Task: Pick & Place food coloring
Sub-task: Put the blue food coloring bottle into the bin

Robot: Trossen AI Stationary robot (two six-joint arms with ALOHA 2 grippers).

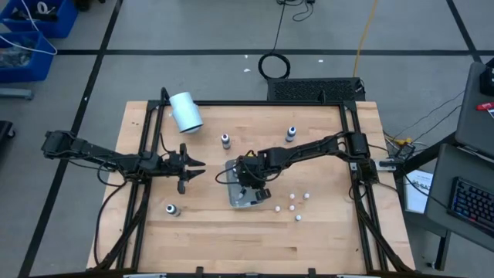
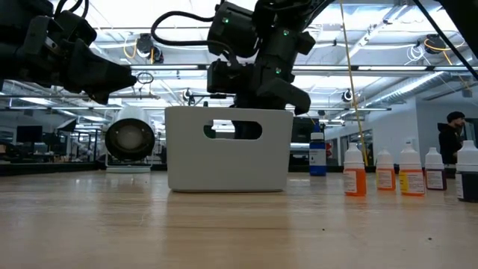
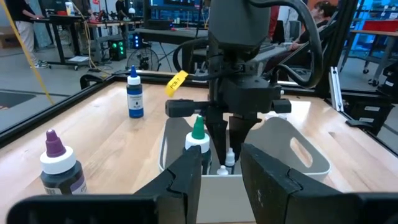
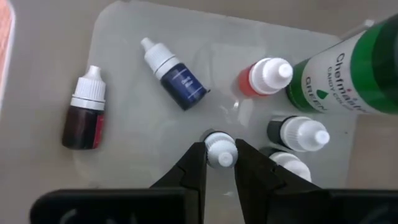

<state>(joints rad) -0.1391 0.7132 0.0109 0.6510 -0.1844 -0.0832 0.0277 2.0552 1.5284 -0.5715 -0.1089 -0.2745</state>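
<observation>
A white tray (image 1: pixel 239 199) sits mid-table with several food coloring bottles in it. Two lie on its floor (image 4: pixel 137 149), a dark red one (image 4: pixel 84 115) and a blue one (image 4: pixel 177 74). A red one (image 4: pixel 264 78), a black one (image 4: pixel 298 132) and a bigger green one (image 4: pixel 348 74) stand upright. My right gripper (image 4: pixel 220 155) reaches down into the tray, shut on a small white-capped bottle (image 4: pixel 221 151). My left gripper (image 1: pixel 199 166) hovers left of the tray, level, open by a narrow gap with nothing in it. My right gripper pinches the small bottle's white cap (image 4: pixel 221 149) between its two fingertips, coming from above at a steep slant. The bottle is upright below the fingers; the cap hides its body. Whether its base rests on the tray floor I cannot tell.
A big white cylinder (image 1: pixel 185 112) lies at the far left. Loose bottles stand on the table: purple-topped (image 3: pixel 59 165), blue (image 3: pixel 134 93), one near the front left (image 1: pixel 171 209), and several small ones right of the tray (image 1: pixel 293 205).
</observation>
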